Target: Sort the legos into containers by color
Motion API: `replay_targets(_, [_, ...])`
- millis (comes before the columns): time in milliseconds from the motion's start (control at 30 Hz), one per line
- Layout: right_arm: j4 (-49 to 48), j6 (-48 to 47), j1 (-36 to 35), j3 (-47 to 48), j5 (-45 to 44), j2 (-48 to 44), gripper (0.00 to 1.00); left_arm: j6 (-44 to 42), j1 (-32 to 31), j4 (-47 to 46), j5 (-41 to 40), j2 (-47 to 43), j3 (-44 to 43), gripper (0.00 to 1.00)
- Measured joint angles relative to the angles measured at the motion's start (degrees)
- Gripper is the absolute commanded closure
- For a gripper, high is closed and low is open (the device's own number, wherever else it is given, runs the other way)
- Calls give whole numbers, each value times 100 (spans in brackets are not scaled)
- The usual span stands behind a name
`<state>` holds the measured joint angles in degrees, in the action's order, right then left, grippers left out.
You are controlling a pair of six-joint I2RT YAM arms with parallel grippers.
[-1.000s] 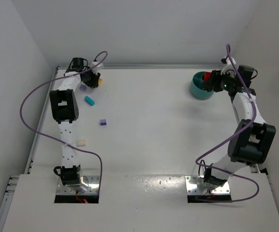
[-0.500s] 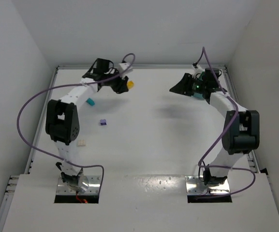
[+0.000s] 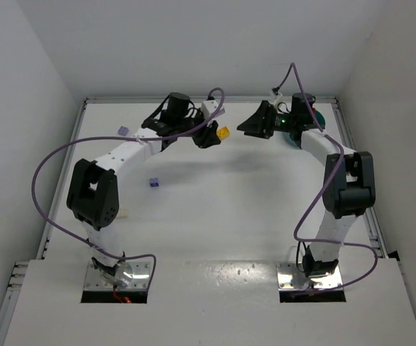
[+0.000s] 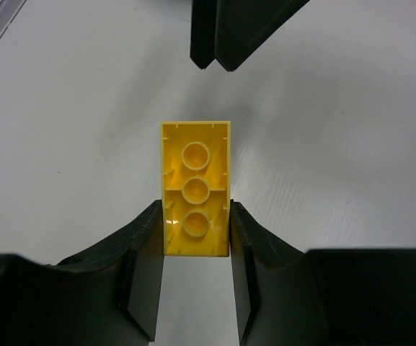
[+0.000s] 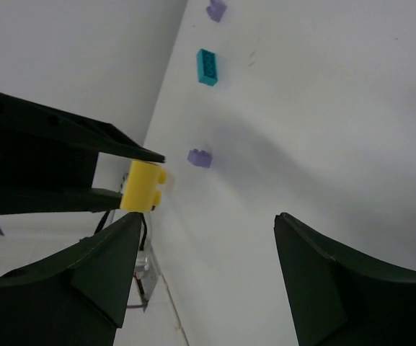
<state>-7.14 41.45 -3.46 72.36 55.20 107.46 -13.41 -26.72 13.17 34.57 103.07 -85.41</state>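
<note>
- My left claw [image 4: 195,216] is clamped on one short end of the yellow plastic brick [image 4: 195,173]. Its pads lie flat on the two long side walls. The hollow underside, with three round tubes, faces my wrist camera, and more than half the brick sticks out past my fingertips.
- The brick is up in the air over the white counter [image 3: 215,216], to the left of the round teal plastic dish [image 3: 319,118]. It is near the dish but not over it.
- My right claw [image 5: 209,216] sits between the brick and the dish. Its jaws are spread wide with nothing in them, and they point at the brick's free end without touching it.
- I judge the brick light, hard and quite rigid, with glossy walls. I doubt I could crush it. The likelier trouble is that it slips or pivots, since I grip it at one end only.
- The best hold for my right claw looks to be the free half, with pads square on the smooth long walls. That keeps it clear of my left fingertips and off the studs and the open underside.
- A small purple plastic brick [image 3: 153,182] and a cyan plastic brick [image 5: 208,67] lie on the counter, well to the left of the dish.
</note>
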Motion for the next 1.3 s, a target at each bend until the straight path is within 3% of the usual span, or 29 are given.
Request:
replay_targets(267, [-90,-48,-243,210,518,0,24,90,-306,-72,-39,0,0,73])
replay_targets(400, [-13,-140,-352,210,601,13,29,105,-348,-79,-52,0,0,73])
replay_targets(600, [42,-227,-426,212,695,68,49,107,-365,-122,-162,2,0,73])
replay_targets(800, [26,-223,-431,223,863,114,78,105,-391,-155,-284,37,0,70])
replay_targets(867, [50,-219,-437,243,826,118,90,98,-402,-177,-354,44,0,63])
replay_targets(900, [76,-216,-428,247,791,136,93,87,-404,-210,-376,44,0,51])
replay_targets(967, [184,-273,-415,249,750,138,100,81,-420,-232,-413,44,0,40])
replay_targets(1000, [240,-376,-413,249,739,136,100,87,-431,-243,-446,44,0,22])
replay_targets(1067, [474,-640,-398,269,651,120,100,83,-448,-267,-496,44,0,1])
replay_targets(1300, [2232,-2365,249,286,-662,-599,100,195,-356,-372,-732,-188,551,1])
